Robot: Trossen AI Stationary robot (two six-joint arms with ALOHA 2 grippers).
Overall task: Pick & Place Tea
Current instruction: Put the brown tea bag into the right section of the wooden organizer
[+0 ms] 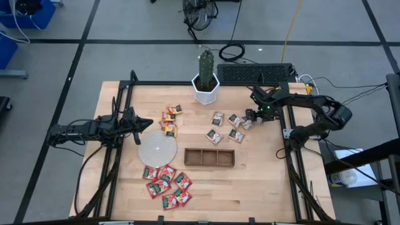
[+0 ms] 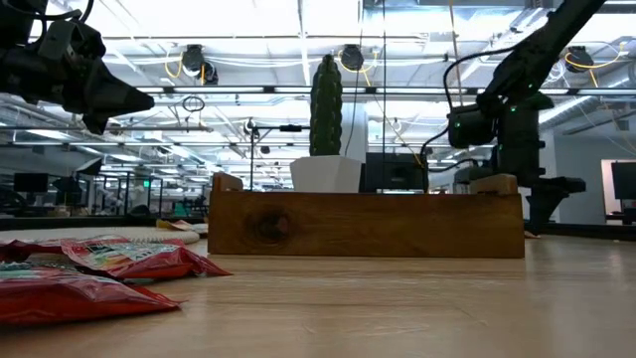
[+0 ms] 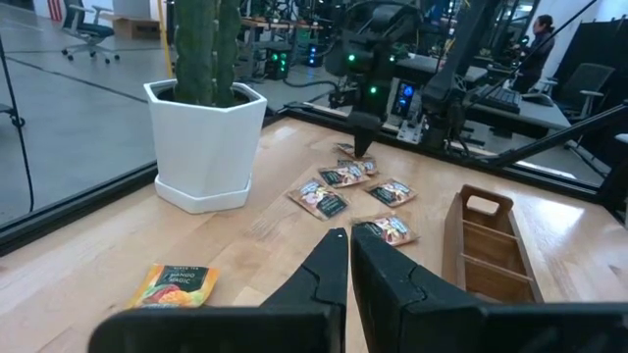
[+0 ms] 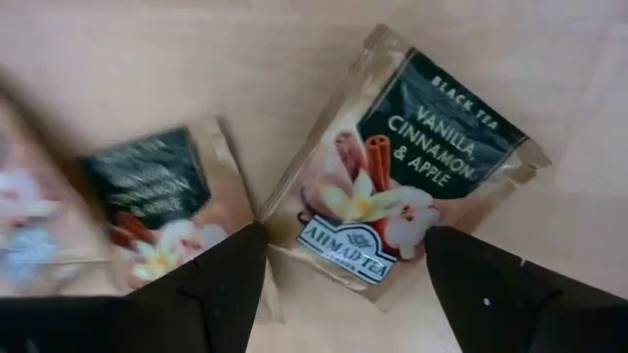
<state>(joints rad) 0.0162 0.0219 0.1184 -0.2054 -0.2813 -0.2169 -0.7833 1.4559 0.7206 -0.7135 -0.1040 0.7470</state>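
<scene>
Tea sachets lie in three loose groups on my table (image 1: 250, 181): red-and-green ones (image 1: 167, 184) near the front edge left of centre, orange-yellow ones (image 1: 170, 119) farther back, and whitish vanilla, cinnamon and apple black tea sachets (image 1: 226, 127) right of centre, behind the brown three-compartment tray (image 1: 209, 157). None is in the tray yet, so I judge the sorting barely begun. My right gripper (image 1: 250, 118) hangs low over the far right end of the whitish group with its fingers spread wide, one sachet (image 4: 407, 167) lying flat between and just beyond the tips, so a descent and squeeze should catch it by its edges. A neighbouring sachet (image 4: 162, 206) touches it at a corner and could drag along. My left gripper (image 1: 145, 123) waits over the left side, beside the round pale disc (image 1: 156, 149), fingers pressed together and holding nothing, clear of the right arm's reach. The cactus pot (image 1: 205, 89) stands at the far edge.
</scene>
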